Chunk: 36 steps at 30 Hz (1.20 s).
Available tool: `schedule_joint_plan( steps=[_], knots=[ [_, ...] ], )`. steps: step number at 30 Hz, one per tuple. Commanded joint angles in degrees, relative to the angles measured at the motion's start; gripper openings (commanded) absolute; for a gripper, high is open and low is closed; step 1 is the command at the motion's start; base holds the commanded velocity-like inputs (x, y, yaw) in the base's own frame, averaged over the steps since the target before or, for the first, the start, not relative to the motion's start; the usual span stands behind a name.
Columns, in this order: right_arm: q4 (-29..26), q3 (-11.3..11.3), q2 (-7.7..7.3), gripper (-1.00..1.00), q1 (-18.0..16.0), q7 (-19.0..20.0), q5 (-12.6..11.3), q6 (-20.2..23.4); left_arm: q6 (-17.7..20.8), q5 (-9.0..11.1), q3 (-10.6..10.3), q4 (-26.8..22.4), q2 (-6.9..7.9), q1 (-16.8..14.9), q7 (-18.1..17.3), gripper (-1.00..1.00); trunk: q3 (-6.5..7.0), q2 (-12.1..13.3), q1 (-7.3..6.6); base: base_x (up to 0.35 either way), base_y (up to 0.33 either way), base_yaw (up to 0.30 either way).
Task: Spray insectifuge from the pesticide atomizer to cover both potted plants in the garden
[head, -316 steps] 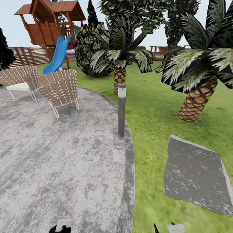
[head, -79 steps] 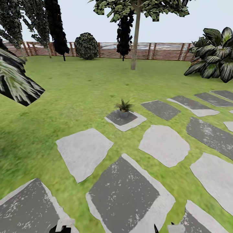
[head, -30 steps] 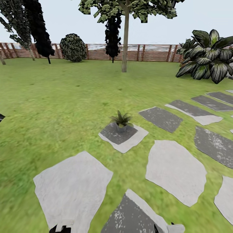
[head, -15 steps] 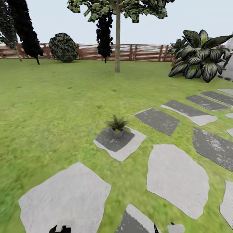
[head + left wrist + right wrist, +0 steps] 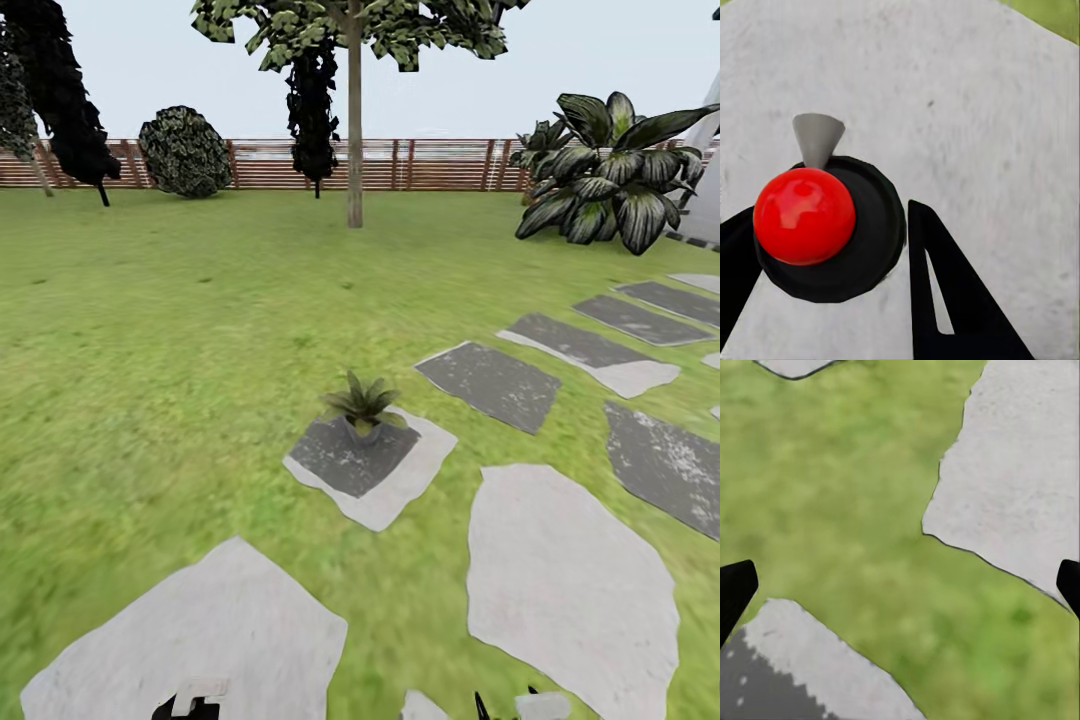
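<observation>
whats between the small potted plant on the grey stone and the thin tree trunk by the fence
In the head view, only open green lawn lies between the small potted plant in its grey pot and the thin brown tree trunk: no stones or other plants.

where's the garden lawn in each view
Head view: garden lawn covers the left and middle, back to the fence.
Left wrist view: a green sliver past the stone's edge.
Right wrist view: a broad band between stones.
Shared landmark: the pale stepping stones.
</observation>
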Motion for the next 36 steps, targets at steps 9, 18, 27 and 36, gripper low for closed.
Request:
schedule_joint_plan(
  steps=[9,18,27,36],
  knots=[
    [0.0,0.3,-0.03,1.0,0.0,-0.1,-0.1,-0.2,-0.2,0.0,0.1,0.0,-0.01,0.0,0.1,-1.0,-0.04,0.0,0.03,0.338,0.092,0.0],
    [0.0,0.3,-0.03,1.0,0.0,-0.1,-0.1,-0.2,-0.2,0.0,0.1,0.0,-0.01,0.0,0.1,-1.0,-0.04,0.0,0.03,0.338,0.006,0.0],
    [0.0,0.2,-0.03,1.0,0.0,-0.1,-0.1,-0.2,-0.2,0.1,0.1,0.0,0.02,0.0,0.1,-1.0,-0.04,0.0,0.03,0.336,0.0,0.0],
    [0.1,0.3,-0.37,1.0,0.0,-0.1,-0.1,-0.2,-0.3,0.0,-0.1,-0.5,-0.08,0.0,0.1,-1.0,-0.04,0.0,0.03,0.335,0.0,0.0]
  ],
)
